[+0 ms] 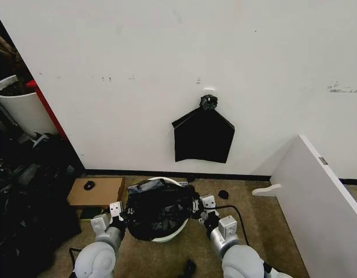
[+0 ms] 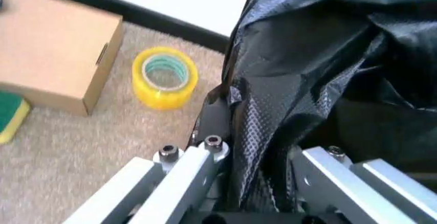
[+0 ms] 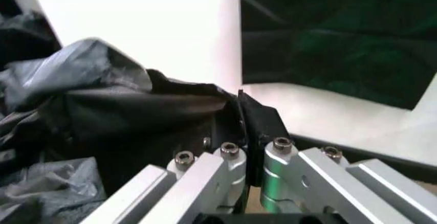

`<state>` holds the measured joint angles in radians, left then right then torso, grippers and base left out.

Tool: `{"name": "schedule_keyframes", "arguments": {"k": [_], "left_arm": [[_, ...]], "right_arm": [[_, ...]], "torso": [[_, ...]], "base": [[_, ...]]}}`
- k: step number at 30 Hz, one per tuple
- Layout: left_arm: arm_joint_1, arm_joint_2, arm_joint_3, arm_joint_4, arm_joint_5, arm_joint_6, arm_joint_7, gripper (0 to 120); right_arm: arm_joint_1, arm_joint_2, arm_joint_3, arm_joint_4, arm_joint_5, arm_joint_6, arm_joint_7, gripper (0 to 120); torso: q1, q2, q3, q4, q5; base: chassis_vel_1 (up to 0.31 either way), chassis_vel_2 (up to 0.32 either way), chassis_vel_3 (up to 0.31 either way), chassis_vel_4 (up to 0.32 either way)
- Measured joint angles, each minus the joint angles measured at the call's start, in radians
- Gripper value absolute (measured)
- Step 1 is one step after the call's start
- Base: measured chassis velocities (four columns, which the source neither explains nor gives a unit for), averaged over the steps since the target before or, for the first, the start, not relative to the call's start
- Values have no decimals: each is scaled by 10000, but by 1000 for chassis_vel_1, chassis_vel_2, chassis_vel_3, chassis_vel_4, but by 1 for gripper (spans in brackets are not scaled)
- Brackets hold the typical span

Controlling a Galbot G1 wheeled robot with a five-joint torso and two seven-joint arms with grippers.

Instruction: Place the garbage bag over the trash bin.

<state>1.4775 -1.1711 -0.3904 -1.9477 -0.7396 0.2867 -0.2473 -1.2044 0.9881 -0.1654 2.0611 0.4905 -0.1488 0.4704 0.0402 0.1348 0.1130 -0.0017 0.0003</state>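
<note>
The glossy black garbage bag (image 1: 158, 207) is draped over the white trash bin (image 1: 169, 236) on the carpet by the wall; only the bin's rim shows at front and back. My left gripper (image 1: 124, 219) is shut on the bag's left edge, and the wrinkled bag (image 2: 300, 81) runs between its fingers (image 2: 215, 116) in the left wrist view. My right gripper (image 1: 197, 215) is shut on the bag's right edge, and the right wrist view shows its pads (image 3: 256, 119) pinching the bag (image 3: 116, 106).
A cardboard box (image 1: 96, 191) with a small black item on it lies left of the bin, with a yellow tape roll (image 2: 165, 76) beside it. A flat black bag (image 1: 203, 134) hangs on the wall. A white board (image 1: 317, 197) stands to the right. Dark clutter (image 1: 28, 191) fills the left.
</note>
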Motion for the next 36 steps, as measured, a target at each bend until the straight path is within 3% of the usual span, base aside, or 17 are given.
{"name": "schedule_keyframes", "arguments": {"k": [4, 12, 14, 19, 26, 36], "left_arm": [[257, 1, -134, 62, 941, -678, 1342, 3], [668, -23, -360, 121, 2003, -1764, 2847, 3], [674, -23, -366, 120, 2013, -1780, 2864, 3], [915, 12, -700, 35, 2193, -2736, 3739, 3], [838, -103, -925, -238, 1691, -3076, 3783, 3], [319, -209, -1017, -633, 389, -2849, 3393, 3]], "right_arm": [[208, -10, 378, -119, 352, 58, -16, 0], [458, 5, 1061, -563, 691, 60, -177, 0], [459, 4, 1071, -571, 693, 60, -179, 0], [325, -139, 1591, -906, 859, -122, -183, 0], [-170, -305, 1627, -842, 1041, -179, -175, 0], [-1277, -300, 728, -216, 550, 690, -947, 0]], "torso": [[0, 0, 0, 0, 0], [0, 0, 0, 0, 1], [0, 0, 0, 0, 1], [0, 0, 0, 0, 1], [0, 0, 0, 0, 0], [0, 0, -1, -3, 0]], "base": [[0, 0, 0, 0], [0, 0, 0, 0], [0, 0, 0, 0], [0, 0, 0, 0], [0, 0, 0, 0], [0, 0, 0, 0]]}}
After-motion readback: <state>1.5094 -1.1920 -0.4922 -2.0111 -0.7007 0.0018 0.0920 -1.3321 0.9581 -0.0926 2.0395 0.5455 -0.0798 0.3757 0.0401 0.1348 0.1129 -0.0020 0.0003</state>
